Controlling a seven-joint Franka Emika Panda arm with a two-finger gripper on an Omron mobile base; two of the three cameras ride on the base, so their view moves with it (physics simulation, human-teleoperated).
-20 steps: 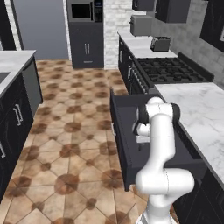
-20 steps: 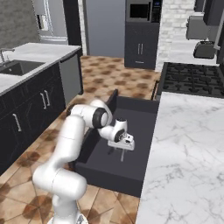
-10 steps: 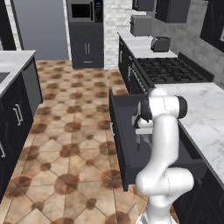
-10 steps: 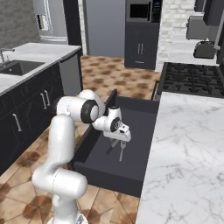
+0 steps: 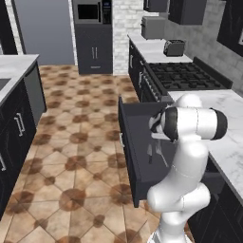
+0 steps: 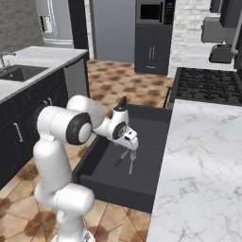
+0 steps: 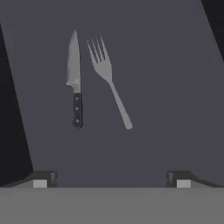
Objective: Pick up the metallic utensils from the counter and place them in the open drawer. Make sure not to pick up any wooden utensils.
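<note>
Two utensils: slim grey metal fork point(image 7: 108, 81) and black-handled silver knife point(image 7: 75, 81) lie inside the charcoal open drawer point(image 6: 156, 124).
End effector point(image 7: 111, 179): released, empty, above the drawer.
Left: apparently nothing.

You will find a brown patterned tile floor point(image 5: 71, 142) running down the middle of the kitchen. At the far end stands a tall dark cabinet point(image 5: 92, 45) with a built-in microwave point(image 5: 89, 12) near its top, and just left of it a grey panel. On your right, a black gas stove point(image 5: 182, 76) sits in the narrower white marble surface point(image 6: 198, 160); farther along that surface rests a grey toaster point(image 5: 174, 47). Dark upper cabinets point(image 5: 190, 10) hang above it against a grey wall.
</note>
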